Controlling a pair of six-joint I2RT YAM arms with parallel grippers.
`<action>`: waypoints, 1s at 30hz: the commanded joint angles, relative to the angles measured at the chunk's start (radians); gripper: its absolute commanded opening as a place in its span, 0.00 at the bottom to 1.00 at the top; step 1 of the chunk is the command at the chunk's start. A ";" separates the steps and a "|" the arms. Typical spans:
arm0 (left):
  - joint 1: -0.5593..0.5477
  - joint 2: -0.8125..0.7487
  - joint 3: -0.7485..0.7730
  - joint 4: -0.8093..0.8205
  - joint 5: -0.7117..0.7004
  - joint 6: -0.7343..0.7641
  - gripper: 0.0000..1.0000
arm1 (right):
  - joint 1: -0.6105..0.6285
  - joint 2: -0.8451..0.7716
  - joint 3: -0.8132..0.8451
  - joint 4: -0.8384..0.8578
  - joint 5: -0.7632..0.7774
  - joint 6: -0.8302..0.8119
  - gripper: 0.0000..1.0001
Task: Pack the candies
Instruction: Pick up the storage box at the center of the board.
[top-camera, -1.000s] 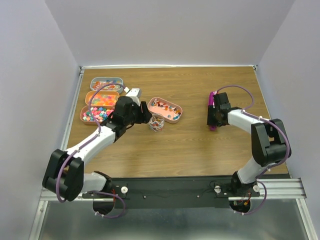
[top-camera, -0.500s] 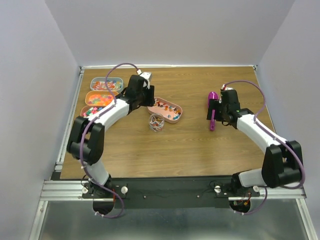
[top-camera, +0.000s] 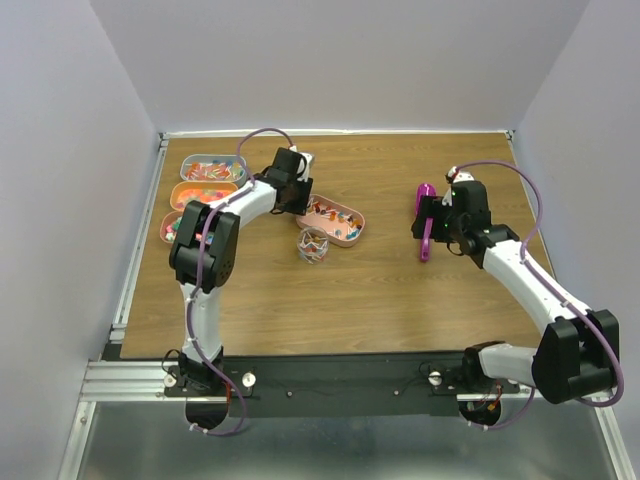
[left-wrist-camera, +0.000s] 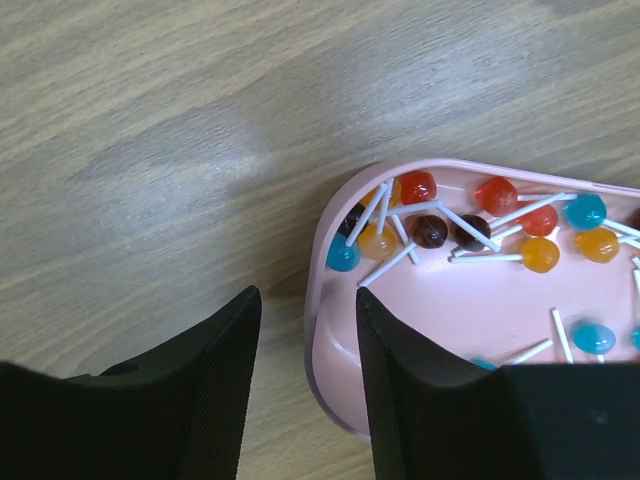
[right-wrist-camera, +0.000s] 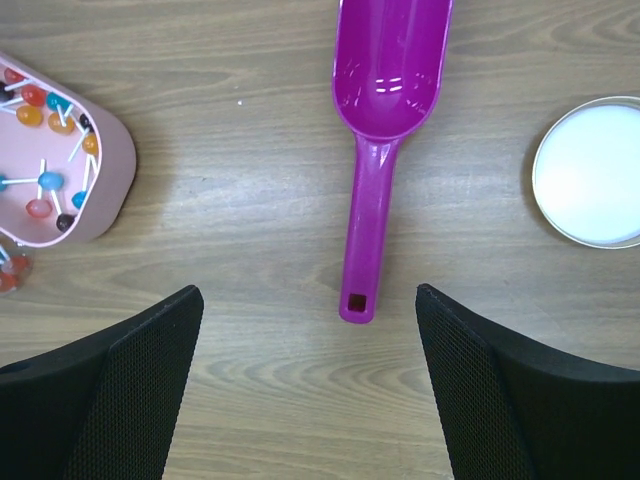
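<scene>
Left fingers (left-wrist-camera: 210, 400) are down at one end of the pink oval plastic tray (left-wrist-camera: 335, 300), which sits left of centre toward the table's (top-camera: 400, 290) far edge. They stand apart, astride the rim, one over bare wood and one over the inside, with a strip of wood showing beside the wall, so nothing is clamped. The candies (left-wrist-camera: 430, 230) in there are ball lollipops on white sticks, and more fill three small oval tins (top-camera: 203, 195) by the far left corner. A little clear jar of lollipops stands just beside the tray. Over on the right half, right fingers (right-wrist-camera: 130, 390) are spread wide above the magenta plastic scoop (right-wrist-camera: 385, 90), not touching it. A round cream lid (right-wrist-camera: 590, 170) lies beside the scoop.
</scene>
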 joint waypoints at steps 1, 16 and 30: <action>0.001 0.041 0.059 -0.037 -0.031 0.038 0.48 | -0.006 -0.004 -0.030 0.029 -0.041 -0.001 0.92; -0.001 0.061 0.083 -0.017 -0.002 0.088 0.09 | -0.004 0.011 -0.042 0.049 -0.110 -0.004 0.92; 0.105 -0.202 -0.070 0.044 0.047 0.121 0.00 | -0.004 -0.010 -0.044 0.052 -0.136 -0.007 0.92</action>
